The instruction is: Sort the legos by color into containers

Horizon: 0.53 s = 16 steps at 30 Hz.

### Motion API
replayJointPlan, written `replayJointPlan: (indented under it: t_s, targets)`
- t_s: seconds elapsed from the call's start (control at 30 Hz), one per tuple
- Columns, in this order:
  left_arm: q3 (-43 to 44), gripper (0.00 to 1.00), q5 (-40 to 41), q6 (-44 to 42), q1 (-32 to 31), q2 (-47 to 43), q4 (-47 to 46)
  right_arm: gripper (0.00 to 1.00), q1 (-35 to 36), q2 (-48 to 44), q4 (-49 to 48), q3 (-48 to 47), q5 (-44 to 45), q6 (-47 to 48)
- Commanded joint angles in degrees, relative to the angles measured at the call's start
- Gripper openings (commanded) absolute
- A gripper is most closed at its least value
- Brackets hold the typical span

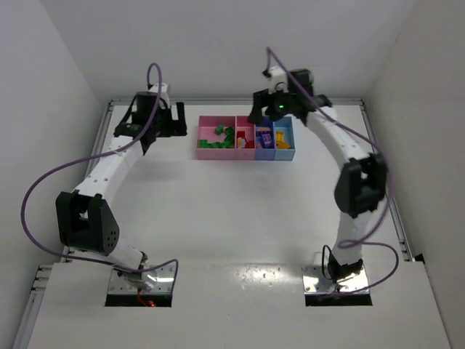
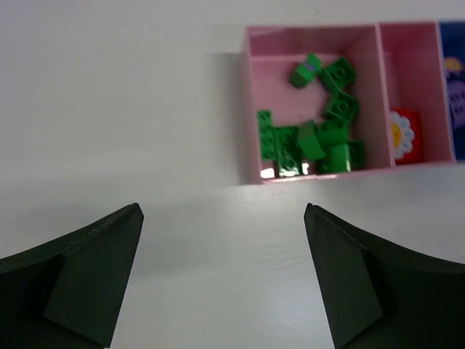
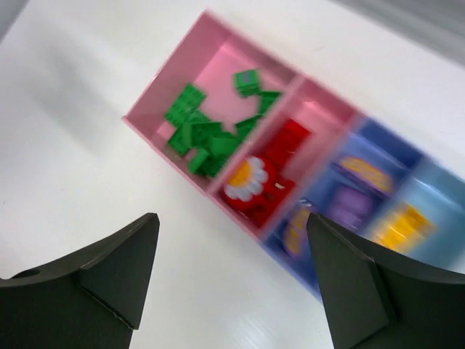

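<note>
Green legos (image 2: 314, 142) fill a pink bin (image 2: 272, 83), yellow legos (image 3: 403, 225) a light-blue bin (image 3: 443, 193).

purple-blue bin (image 2: 445, 40) cut by the frame's right edge, purple legos (image 3: 352, 205) and yellow legos (image 3: 403, 225) blurred

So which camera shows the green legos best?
The left wrist view: the green legos sit close and sharp in the wide pink bin, each brick clear. The right wrist view shows them blurred; the top view shows them tiny, a green patch.
</note>
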<state>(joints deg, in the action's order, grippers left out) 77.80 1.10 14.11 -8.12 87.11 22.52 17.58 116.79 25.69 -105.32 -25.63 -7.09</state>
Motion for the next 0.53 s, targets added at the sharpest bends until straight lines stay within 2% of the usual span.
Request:
replayJointPlan:
  t_s: [0.0, 0.17, 0.27, 0.37, 0.5]
  targets:
    - [-2.65, 1.00, 1.80, 1.62, -4.87, 0.42, -2.84, 0.83, -6.23, -15.16, -0.82, 10.36, 2.60, 3.74]
    - [-3.71, 1.00, 3.46, 3.02, -6.65, 1.57, -2.84, 0.83, -15.20, -29.48, -1.78, 30.64, 4.36, 7.79]
    - [-5.90, 1.00, 5.57, 3.82, -6.65, 2.19, -3.36, 0.83, -19.33, -33.90, -4.76, 40.76, 5.41, 7.01]
    - [-8.54, 1.00, 6.97, 3.82, -6.12, 2.19, -3.89, 0.83, -23.20, -37.68, -6.09, 47.21, 6.03, 7.00]
    - [-9.77, 1.00, 7.60, 4.35, -6.12, 2.80, -5.03, 0.83, -25.57, -39.71, -6.88, 49.77, 6.03, 7.00]
